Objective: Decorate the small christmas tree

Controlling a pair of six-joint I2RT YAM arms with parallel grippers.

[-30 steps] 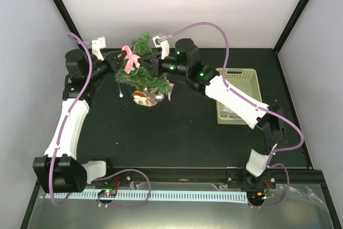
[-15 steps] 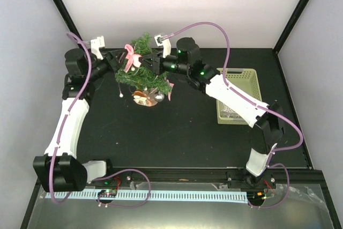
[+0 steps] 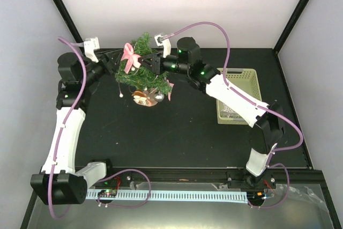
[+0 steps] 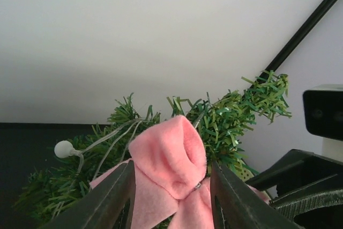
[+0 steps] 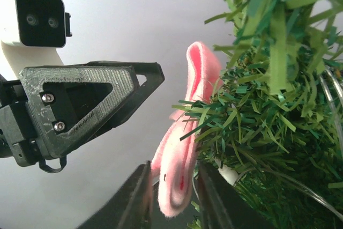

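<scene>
The small christmas tree (image 3: pixel 146 76) stands on the desk (image 3: pixel 177 132), right between the two sets of jaws. The left jaws are at one side of its top and the right jaws are at the other. A pink bow (image 4: pixel 166 159) sits high on the tree.

The left jaws are apart, and the fat loop of the bow is in the gap between them. The right jaws are apart too, only a little. The bow's lower end hangs between them, and they do not seem to pinch it.

The step looks like leaving the bow on the tree. To do it well, both jaws should open wide enough to clear the soft cloth. Then they should go straight back from the tree — slowly — so no tip hooks the bow, the needles or the thin string with a white bead (image 4: pixel 62 149) beside the left jaws.
</scene>
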